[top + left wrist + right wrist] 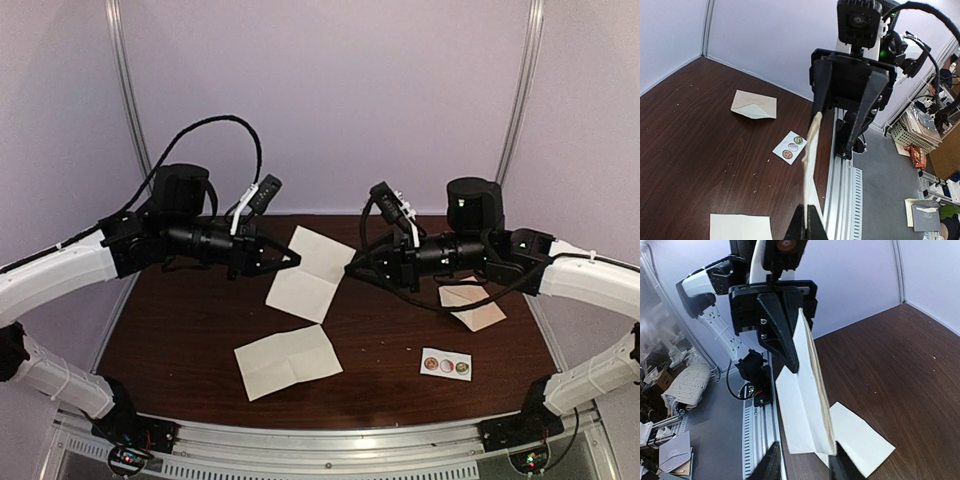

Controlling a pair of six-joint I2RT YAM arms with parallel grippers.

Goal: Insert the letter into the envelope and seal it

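The envelope point(478, 312) lies flat on the table point(180, 330) at the right side, partly under my right forearm and crossed by its cable in the top view. Nothing grips it. In the left wrist view the envelope point(754, 105) is well apart from both sets of fingers.

A creased sheet point(308, 275) is held above the table centre, between my two grippers, which face each other tip to tip.

My left gripper point(294, 262) is clamped on the left edge of this sheet. In the left wrist view its fingers point(801, 227) are pressed together, and the sheet rises edge-on from between them.

My right gripper point(349, 270) is at the sheet's right edge. In the right wrist view its fingers point(771, 465) stand parted, with the sheet's lower corner in the gap. It lies close to one finger, and I cannot tell whether it touches it.

A second creased sheet point(288, 360) lies flat on the table, nearer than the held one and slightly left of centre.

A small white strip with three round stickers point(446, 364) lies near the envelope, on its near side.
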